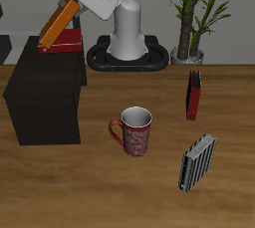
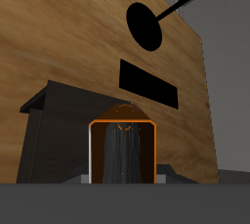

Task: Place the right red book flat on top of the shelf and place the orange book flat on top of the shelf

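Observation:
The black shelf (image 1: 45, 103) stands near the table's edge, and the right red book (image 1: 68, 41) lies flat on its top. My gripper (image 1: 71, 11) is shut on the upper end of the orange book (image 1: 57, 27). The book hangs steeply tilted over the shelf top, its lower end close beside the red book; I cannot tell whether it touches. In the wrist view the orange book (image 2: 122, 150) fills the space between my fingers, dark edge toward the camera, with the shelf (image 2: 54, 130) just behind it.
A red patterned mug (image 1: 134, 130) stands mid-table. A darker red book with a black edge (image 1: 194, 95) stands upright farther across, and a striped book (image 1: 197, 162) leans nearer the front edge. A potted plant (image 1: 191, 18) is at the back beside the robot's base.

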